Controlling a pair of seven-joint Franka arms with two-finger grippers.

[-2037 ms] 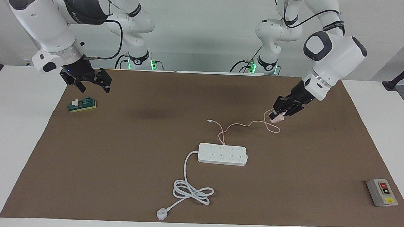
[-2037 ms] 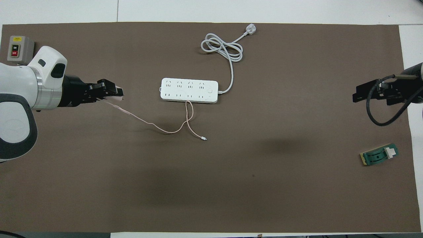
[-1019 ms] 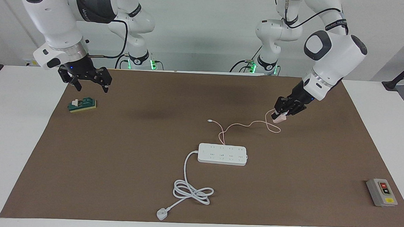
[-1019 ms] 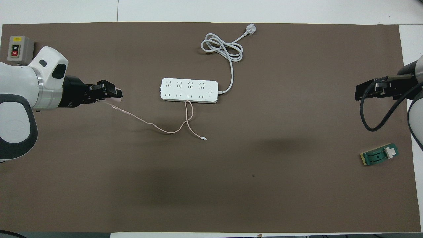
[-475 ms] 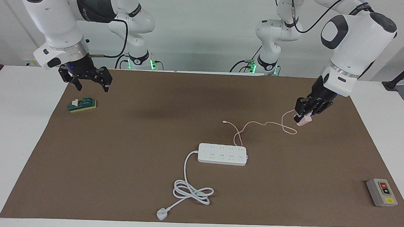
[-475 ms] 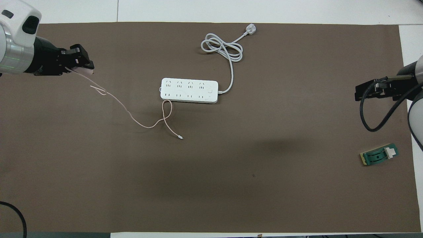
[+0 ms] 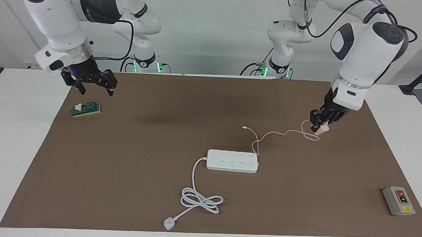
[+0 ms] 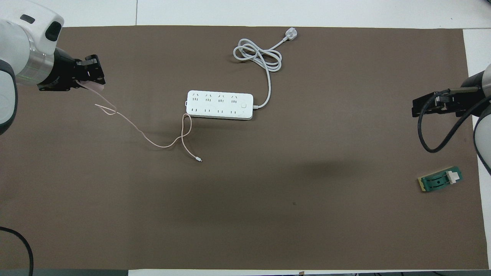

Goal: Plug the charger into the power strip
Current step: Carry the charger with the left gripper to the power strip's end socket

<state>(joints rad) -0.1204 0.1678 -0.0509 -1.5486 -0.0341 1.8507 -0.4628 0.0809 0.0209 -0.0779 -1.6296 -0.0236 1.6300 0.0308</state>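
- At the right arm's end of the counter (image 7: 123, 171): right pincer (image 7: 97, 89) spread and empty, hanging over the brown mat close to a small green block (image 7: 86, 110). Waiting there, well apart from the work, probably to leave the middle free.
- Green block flat on the mat near its edge, well apart from everything else and no hindrance.
- Mid-counter: power strip (image 7: 232, 161) lying flat, sockets up, so open to a plug coming straight down. Nothing in any socket yet.
- Farther from the robots than the strip: its thick white cord (image 7: 201, 200) coiled loosely, ending in a white plug (image 7: 169, 224) near the mat's edge. Clear of the sockets.
- Nearer to the robots than the strip: thin pink cable (image 7: 278, 134) trailing over the mat, one loop just beside or touching the strip's long edge, tiny white connector (image 7: 244, 127) lying loose. Likely to drag along and could snag on the strip or slide across the sockets.
- Toward the left arm's end: left pincer (image 7: 319, 125) pinching the charger (image 7: 320, 129), held high above the mat and pointing down, well apart from the strip. Prongs not visible.
- Grey button box (image 7: 399, 200) near the mat's corner, out of the way.
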